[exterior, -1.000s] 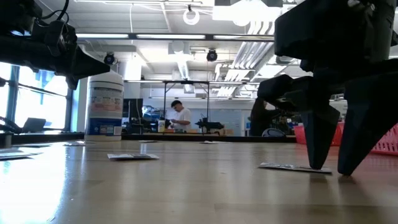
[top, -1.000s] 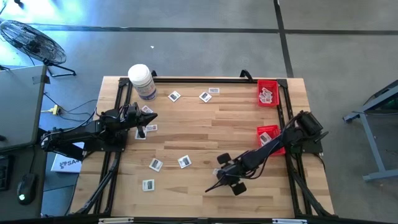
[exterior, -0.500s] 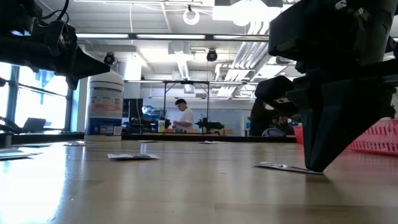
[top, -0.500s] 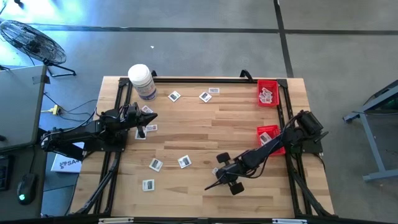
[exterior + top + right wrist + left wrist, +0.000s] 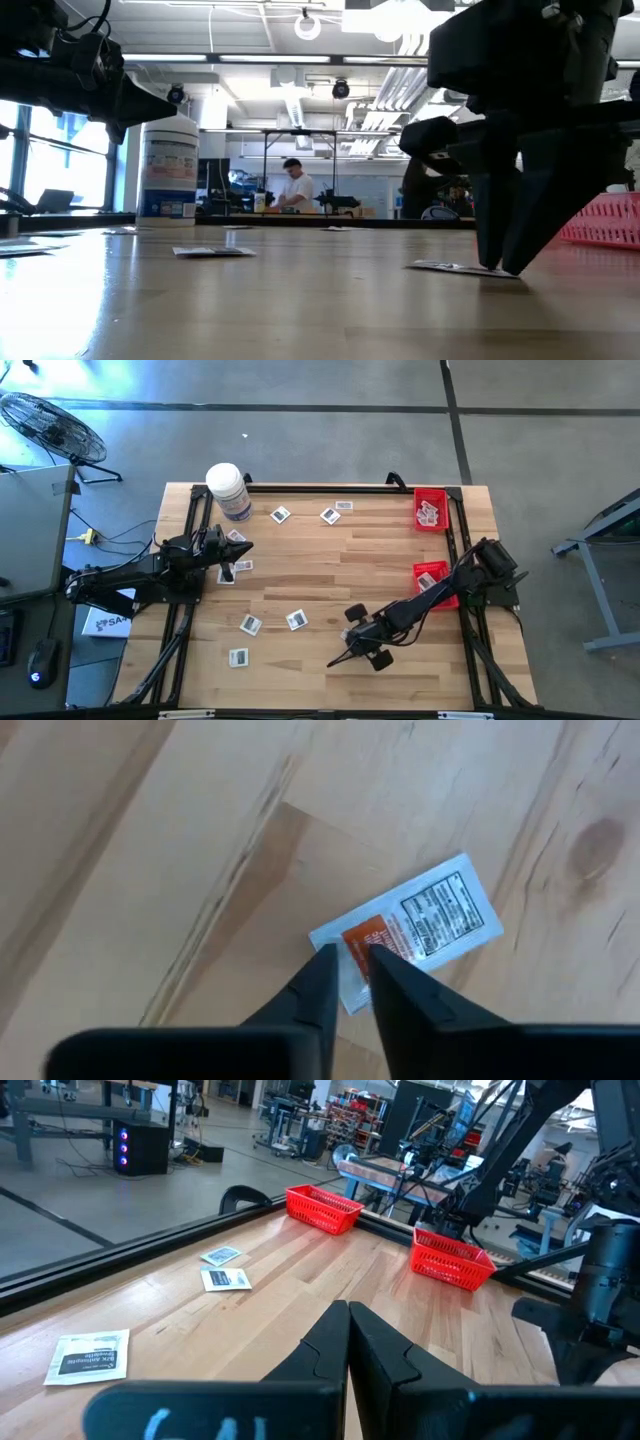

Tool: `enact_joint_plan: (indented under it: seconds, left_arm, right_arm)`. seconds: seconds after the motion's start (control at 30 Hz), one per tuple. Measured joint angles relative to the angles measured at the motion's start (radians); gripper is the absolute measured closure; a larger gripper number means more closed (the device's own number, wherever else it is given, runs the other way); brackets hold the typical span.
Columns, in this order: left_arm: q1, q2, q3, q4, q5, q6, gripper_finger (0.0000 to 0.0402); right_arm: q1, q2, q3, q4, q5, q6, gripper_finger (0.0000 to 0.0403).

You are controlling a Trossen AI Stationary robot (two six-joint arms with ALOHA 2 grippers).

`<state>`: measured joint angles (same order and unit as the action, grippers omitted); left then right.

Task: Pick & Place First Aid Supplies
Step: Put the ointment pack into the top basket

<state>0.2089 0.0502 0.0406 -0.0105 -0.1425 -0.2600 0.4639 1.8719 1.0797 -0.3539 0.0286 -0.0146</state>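
Your right gripper (image 5: 347,963), low in the frame's centre, stands tip-down with its fingers narrowly parted astride 1 packet's (image 5: 410,927) edge, placed to nip it off the table (image 5: 150,840). Your left gripper (image 5: 347,1320), fingers pressed together, waits mid-left.

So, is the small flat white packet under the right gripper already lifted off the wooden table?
No, the small flat white packet lies flat on the wooden table.
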Motion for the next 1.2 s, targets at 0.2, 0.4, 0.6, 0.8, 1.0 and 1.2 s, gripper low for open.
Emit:
enact_joint_plan:
  seconds: [0.2,0.4,0.6,0.8,1.0,1.2]
  left_arm:
    - [0.0,0.0,0.0,0.0,0.0,0.0,0.0401]
    - [0.0,0.0,0.0,0.0,0.0,0.0,0.0401]
    - [0.0,0.0,0.0,0.0,0.0,0.0,0.0401]
    - [0.0,0.0,0.0,0.0,0.0,0.0,0.0401]
    - [0.0,0.0,0.0,0.0,0.0,0.0,0.0401]
    - [0.0,0.0,0.0,0.0,0.0,0.0,0.0401]
  right_arm:
    - [0.001,-0.003,0.003,0.024,-0.011,0.011,0.0302]
    - [0.0,-0.004,0.004,0.049,0.041,0.047,0.0295]
    - [-0.006,-0.006,0.004,0.043,0.068,0.302,0.0273]
    - [0.001,-0.007,0.006,0.058,0.163,0.376,0.0213]
    - [-0.006,0.01,0.008,0.118,0.168,0.43,0.0196]
    - [0.009,0.035,0.008,0.127,0.192,0.484,0.0227]
